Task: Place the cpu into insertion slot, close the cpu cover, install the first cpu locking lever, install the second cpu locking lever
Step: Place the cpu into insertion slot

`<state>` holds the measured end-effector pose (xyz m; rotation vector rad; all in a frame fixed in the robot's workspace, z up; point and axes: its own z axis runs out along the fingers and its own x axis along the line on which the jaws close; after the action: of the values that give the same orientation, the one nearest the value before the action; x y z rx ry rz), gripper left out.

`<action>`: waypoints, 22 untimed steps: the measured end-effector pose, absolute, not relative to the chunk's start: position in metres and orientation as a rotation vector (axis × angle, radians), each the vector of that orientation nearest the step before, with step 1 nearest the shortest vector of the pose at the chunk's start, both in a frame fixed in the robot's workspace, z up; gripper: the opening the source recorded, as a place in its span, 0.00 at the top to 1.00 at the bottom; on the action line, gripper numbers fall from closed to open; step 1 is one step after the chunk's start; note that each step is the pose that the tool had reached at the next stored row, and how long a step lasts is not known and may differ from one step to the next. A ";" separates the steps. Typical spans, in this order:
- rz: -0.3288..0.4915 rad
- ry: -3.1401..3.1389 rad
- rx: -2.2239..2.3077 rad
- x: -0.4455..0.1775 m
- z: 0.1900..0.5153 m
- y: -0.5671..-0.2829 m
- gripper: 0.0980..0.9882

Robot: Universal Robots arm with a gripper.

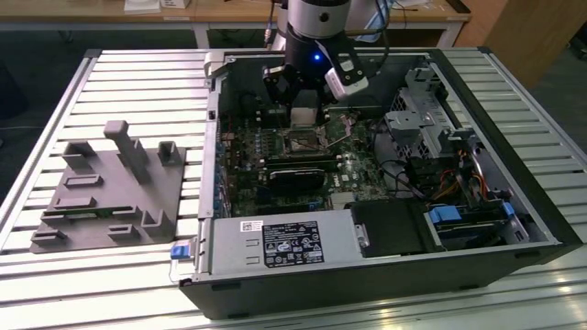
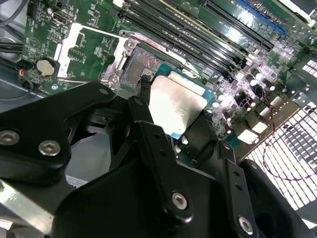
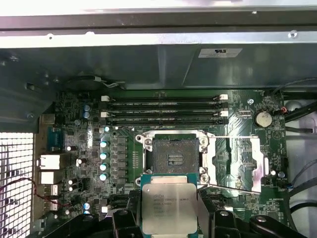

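Note:
In both wrist views my gripper (image 3: 168, 218) (image 2: 173, 113) is shut on the cpu (image 3: 167, 206) (image 2: 177, 101). The chip is a flat silver square pinched by its edges, and I carry it level above the motherboard. The insertion slot (image 3: 173, 158) (image 2: 140, 67) lies just beyond the chip, its dark centre bare inside a silvery rim. The cpu cover (image 3: 240, 161) (image 2: 84, 47) is swung open and lies flat beside the slot. Thin wire locking levers (image 3: 233, 137) stand released along the cover. In the exterior view the gripper (image 1: 307, 113) hangs just behind the slot (image 1: 304, 142).
Long black memory slots (image 3: 163, 109) run behind the socket. A black graphics card (image 1: 298, 175) lies in front of it, then the power supply (image 1: 284, 244). A drive cage with cables (image 1: 427, 120) fills the exterior view's right. A grey fixture (image 1: 110, 192) sits on the slatted table.

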<state>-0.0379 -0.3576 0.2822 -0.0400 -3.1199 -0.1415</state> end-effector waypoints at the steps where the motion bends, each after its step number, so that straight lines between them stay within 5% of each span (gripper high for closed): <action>1: -0.142 -3.120 -0.040 -0.038 0.281 -0.358 0.51; 22: -0.142 -3.120 -0.040 -0.028 0.256 -0.346 0.51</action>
<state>-0.0280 -0.3460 0.2560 -0.0400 -3.1200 -0.1421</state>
